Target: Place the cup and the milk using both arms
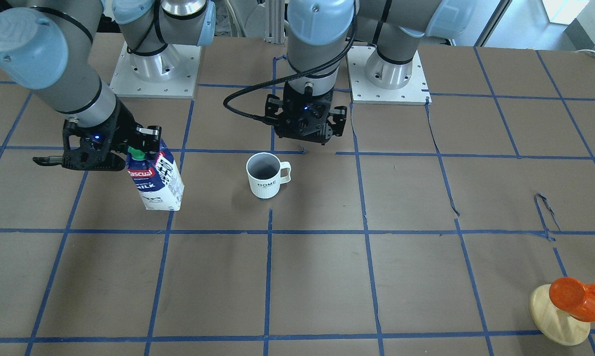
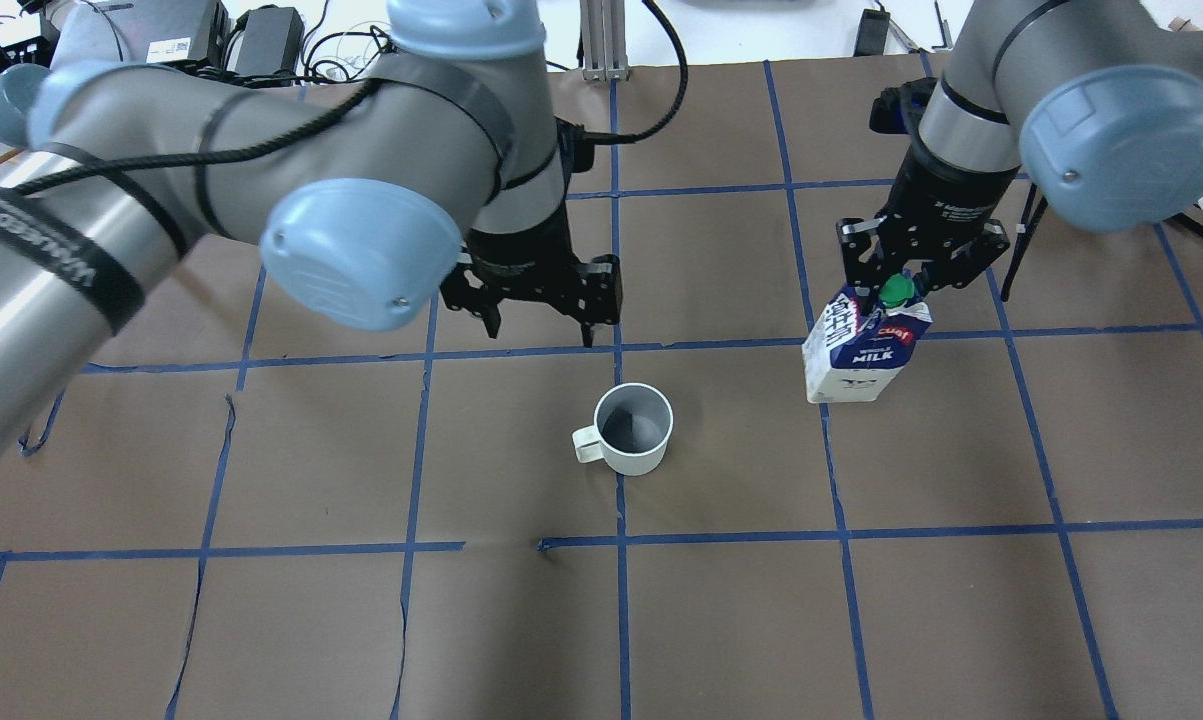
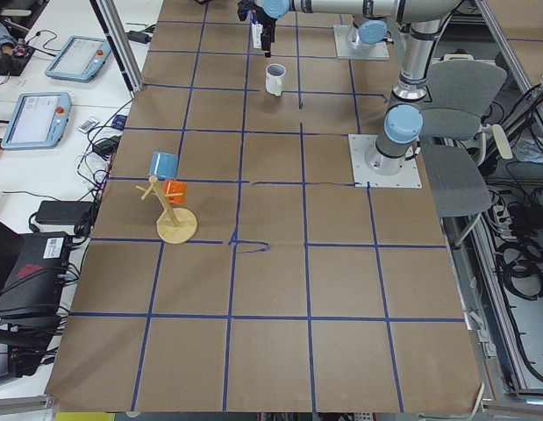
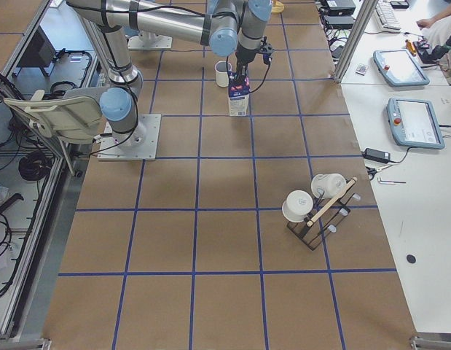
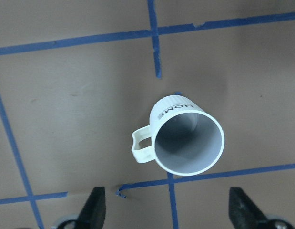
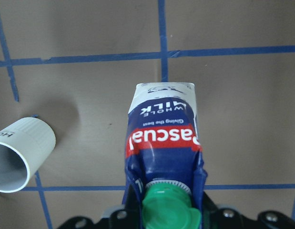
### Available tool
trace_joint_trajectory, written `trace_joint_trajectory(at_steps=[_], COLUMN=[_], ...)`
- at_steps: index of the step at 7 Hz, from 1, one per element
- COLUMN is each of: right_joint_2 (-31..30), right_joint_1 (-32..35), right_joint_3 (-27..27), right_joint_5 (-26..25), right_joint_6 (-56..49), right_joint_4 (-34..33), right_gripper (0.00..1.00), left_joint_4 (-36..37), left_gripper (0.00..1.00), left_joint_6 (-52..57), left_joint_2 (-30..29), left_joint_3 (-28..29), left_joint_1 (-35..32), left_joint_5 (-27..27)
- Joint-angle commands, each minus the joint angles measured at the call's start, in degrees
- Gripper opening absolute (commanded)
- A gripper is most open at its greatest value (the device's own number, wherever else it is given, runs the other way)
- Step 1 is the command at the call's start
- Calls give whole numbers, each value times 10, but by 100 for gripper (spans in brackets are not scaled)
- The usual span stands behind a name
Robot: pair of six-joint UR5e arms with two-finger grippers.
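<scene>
Front view: the milk (image 1: pixel 158 183) hangs above the table (image 1: pixel 327 277), right gripper (image 1: pixel 138 148) jaws closed on its gable; probably best to stay shut, lest the carton drop. Left wrist view: left gripper (image 5: pixel 167 206) jaws open, apart from the upright cup (image 5: pixel 188 140)

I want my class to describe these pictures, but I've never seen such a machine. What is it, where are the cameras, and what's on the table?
Two robot arms, each ending in a two-finger gripper, work at a brown table taped in blue squares. Four fixed cameras look from behind, in front and both ends; two sit on the wrists. The left gripper hangs open near an upright white mug. The right gripper is shut on the top of a milk carton. A wooden rack with an orange cup stands far off.
</scene>
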Motion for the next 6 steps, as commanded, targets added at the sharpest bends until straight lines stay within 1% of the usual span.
trace_joint_trajectory(at_steps=[1,2,3,4,6], right_joint_2=[15,28,43,52,53], right_joint_1=[62,88,112,126,136], right_joint_3=[1,1,1,3,21], right_joint_5=[15,17,32,33,39], right_joint_6=[90,118,152,171,171], right_joint_4=[-10,-31,-56,-82,-84], right_gripper=[13,15,16,16,16], left_joint_4=[-36,-34,-32,-27,-10], left_gripper=[88,88,89,100,100], left_joint_6=[74,80,81,84,75], left_joint_2=[55,71,77,84,85], left_joint_3=[7,5,7,10,13], left_joint_1=[64,97,112,118,139], left_joint_5=[38,38,38,41,37])
